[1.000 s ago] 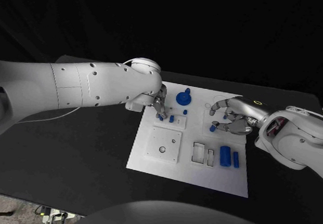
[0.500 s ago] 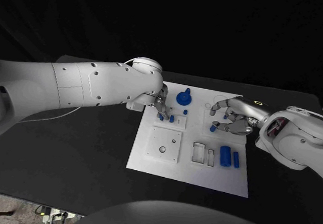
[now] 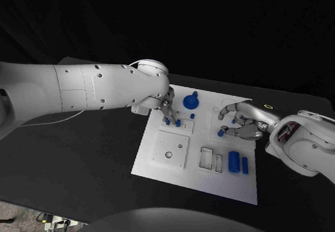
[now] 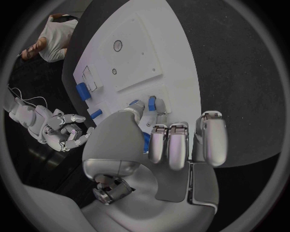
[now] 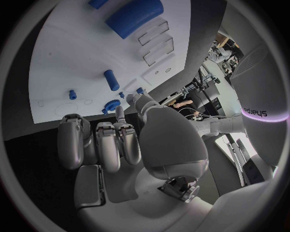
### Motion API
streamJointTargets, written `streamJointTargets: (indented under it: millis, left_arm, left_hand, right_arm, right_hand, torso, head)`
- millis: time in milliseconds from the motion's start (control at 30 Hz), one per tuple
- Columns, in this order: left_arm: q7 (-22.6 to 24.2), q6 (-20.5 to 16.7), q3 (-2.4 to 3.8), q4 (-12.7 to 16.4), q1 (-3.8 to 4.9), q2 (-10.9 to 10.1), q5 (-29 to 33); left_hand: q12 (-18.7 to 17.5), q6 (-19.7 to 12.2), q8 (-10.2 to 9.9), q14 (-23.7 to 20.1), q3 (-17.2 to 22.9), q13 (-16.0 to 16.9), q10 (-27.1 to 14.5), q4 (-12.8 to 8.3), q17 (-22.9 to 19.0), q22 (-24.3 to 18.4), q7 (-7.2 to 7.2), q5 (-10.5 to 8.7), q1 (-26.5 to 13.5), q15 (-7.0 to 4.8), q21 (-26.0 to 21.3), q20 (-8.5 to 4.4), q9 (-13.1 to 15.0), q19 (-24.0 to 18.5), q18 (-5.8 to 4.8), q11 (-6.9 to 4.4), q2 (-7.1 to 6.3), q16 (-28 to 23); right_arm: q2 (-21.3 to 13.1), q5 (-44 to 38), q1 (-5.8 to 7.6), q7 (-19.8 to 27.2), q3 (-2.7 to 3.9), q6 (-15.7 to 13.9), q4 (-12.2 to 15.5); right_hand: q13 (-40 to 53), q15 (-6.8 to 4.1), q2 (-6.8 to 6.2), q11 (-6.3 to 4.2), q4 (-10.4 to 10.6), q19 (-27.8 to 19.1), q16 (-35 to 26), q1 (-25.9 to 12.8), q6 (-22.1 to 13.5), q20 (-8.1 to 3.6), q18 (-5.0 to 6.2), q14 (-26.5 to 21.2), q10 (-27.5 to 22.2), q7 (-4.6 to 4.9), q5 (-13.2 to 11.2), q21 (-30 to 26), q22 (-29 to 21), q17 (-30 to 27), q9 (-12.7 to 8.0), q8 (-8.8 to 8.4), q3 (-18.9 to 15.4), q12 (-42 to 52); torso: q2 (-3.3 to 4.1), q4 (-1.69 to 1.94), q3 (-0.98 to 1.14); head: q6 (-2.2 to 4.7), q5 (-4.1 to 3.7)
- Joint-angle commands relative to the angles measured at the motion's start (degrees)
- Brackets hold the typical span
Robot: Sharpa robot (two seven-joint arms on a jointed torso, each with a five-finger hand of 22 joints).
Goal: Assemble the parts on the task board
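Observation:
The white task board (image 3: 198, 175) lies in the middle of the black table. My left hand (image 3: 163, 106) reaches down at its far left corner. Its fingertips (image 4: 159, 117) sit right at two small blue pegs (image 3: 172, 122) standing in an oblong plate. Whether it pinches one, I cannot tell. A round blue knob (image 3: 189, 101) stands just beyond. My right hand (image 3: 241, 123) hovers over the board's far right part, fingers loosely bent and holding nothing. A short blue peg (image 3: 222, 133) lies just before its fingertips, also seen as a blue peg (image 5: 111, 79) from the right wrist.
Two blue cylinders (image 3: 237, 161) lie side by side on the board's right, beside two rectangular slots (image 3: 211, 159). A square plate with a round hole (image 3: 170, 149) sits at the board's left. Bare black table (image 3: 70, 168) surrounds the board.

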Motion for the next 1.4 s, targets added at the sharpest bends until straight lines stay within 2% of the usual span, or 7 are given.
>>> streamJointTargets:
  millis: [33,267,400,567,767,1033,1400]
  left_arm:
    - [-0.4,1.6,-0.38,-0.1,-0.57,0.0,0.5]
    - [-0.3,1.1,-0.37,0.0,-0.57,-0.4,0.5]
    - [-0.1,0.8,-0.36,0.1,-0.57,-0.5,0.5]
    - [-0.2,0.8,-0.35,0.2,-0.57,-0.7,0.5]
    - [-0.4,1.2,-0.35,0.2,-0.57,-1.0,0.5]
    - [-0.4,1.2,-0.35,0.3,-0.57,-1.3,0.5]
    - [-0.2,1.1,-0.34,0.3,-0.57,-1.3,0.5]
  left_hand:
    - [-0.1,-1.3,-0.5,5.9,-0.6,15.1,6.1,0.1,15.1,11.8,0.69,-0.25,-0.8,0.37,-0.4,0.39,-0.1,0.2,0.66,0.53,0.08,0.1]
    - [-0.1,-1.4,-0.8,5.9,-1.6,15.1,6.1,0.3,15.1,11.8,0.75,2.75,-1.1,0.53,-0.5,0.60,-0.2,0.1,0.69,0.66,1.10,0.1]
    - [-0.1,-1.3,-0.8,5.9,-2.0,15.1,6.1,0.4,15.1,11.8,0.68,5.79,-1.1,0.53,-0.5,0.64,-0.3,0.1,0.69,0.62,1.73,0.1]
    - [-0.1,-1.3,-1.0,5.9,-1.7,15.1,6.1,0.3,15.1,11.8,0.48,10.83,-0.1,0.42,-0.6,0.58,-0.3,0.1,0.71,0.46,2.16,0.1]
    - [-0.1,-1.3,-1.2,5.9,-1.1,15.1,6.1,0.3,15.1,11.8,0.36,14.26,0.9,0.33,-0.7,0.50,-0.4,0.0,0.75,0.35,2.22,0.1]
    - [-0.1,-1.2,-1.2,5.9,-0.7,15.1,6.1,0.3,15.1,11.7,0.31,15.80,1.2,0.30,-0.8,0.47,-0.5,-0.1,0.78,0.31,2.17,0.1]
    - [-0.1,-1.1,-1.2,5.9,-0.7,15.1,6.1,0.5,15.1,11.7,0.35,16.22,1.0,0.29,-1.0,0.46,-0.5,-0.2,0.82,0.32,1.90,0.1]
  right_arm:
    - [0.0,-0.1,-0.07,-0.2,-0.01,0.9,0.0]
    - [0.0,-0.1,-0.17,-0.1,-0.01,1.0,-0.1]
    - [0.0,0.0,-0.22,-0.1,-0.01,1.1,-0.1]
    - [0.1,0.0,-0.27,-0.1,-0.01,1.1,-0.1]
    - [0.1,0.0,-0.29,-0.1,-0.01,1.3,-0.2]
    - [0.0,0.1,-0.32,-0.1,-0.01,1.4,-0.2]
    - [0.1,0.1,-0.34,-0.1,-0.01,1.4,-0.2]
  right_hand:
    - [15.1,0.23,0.20,0.11,0.0,-0.3,0.2,-0.1,0.2,-0.12,0.57,6.0,6.0,0.12,-0.1,-0.4,10.9,15.1,-0.1,0.07,0.3,0.0]
    - [15.1,0.22,0.28,0.11,0.0,-0.3,0.2,0.0,0.1,-0.13,0.57,6.0,6.0,0.13,0.0,-0.4,10.9,15.1,-0.2,0.01,0.4,0.0]
    - [15.1,0.22,0.33,0.11,0.0,-0.3,0.2,0.0,0.1,-0.13,0.56,6.0,6.0,0.14,0.1,-0.4,10.9,15.1,-0.2,-0.01,0.5,0.0]
    - [15.1,0.22,0.40,0.11,-0.1,-0.3,0.2,0.1,0.1,-0.14,0.57,6.0,6.0,0.14,0.3,-0.4,10.9,15.1,-0.2,-0.03,0.6,0.0]
    - [15.1,0.22,0.52,0.11,-0.2,-0.3,0.2,0.2,0.1,-0.14,0.57,6.0,6.0,0.15,0.5,-0.4,10.9,15.1,-0.3,-0.04,0.7,0.0]
    - [15.1,0.22,0.65,0.11,-0.2,-0.3,0.2,0.4,0.2,-0.15,0.57,6.0,6.0,0.16,0.9,-0.4,10.9,15.1,-0.3,-0.05,0.9,0.0]
    - [15.1,0.21,0.71,0.12,-0.2,-0.3,0.2,0.4,0.2,-0.15,0.56,6.0,6.0,0.17,1.2,-0.4,10.9,15.1,-0.4,-0.05,1.1,0.0]
  torso:
    - [-0.01,0.02,-0.01]
    - [0.00,0.02,-0.02]
    - [0.01,0.03,-0.02]
    - [0.01,0.00,0.01]
    - [-0.01,0.01,0.01]
    - [-0.03,0.03,-0.01]
    - [-0.02,0.02,0.01]
  head:
    - [0.00,0.01]
    - [0.00,-0.04]
    - [0.00,0.01]
    - [0.00,0.07]
    - [0.00,0.04]
    - [0.00,0.11]
    - [0.00,0.32]
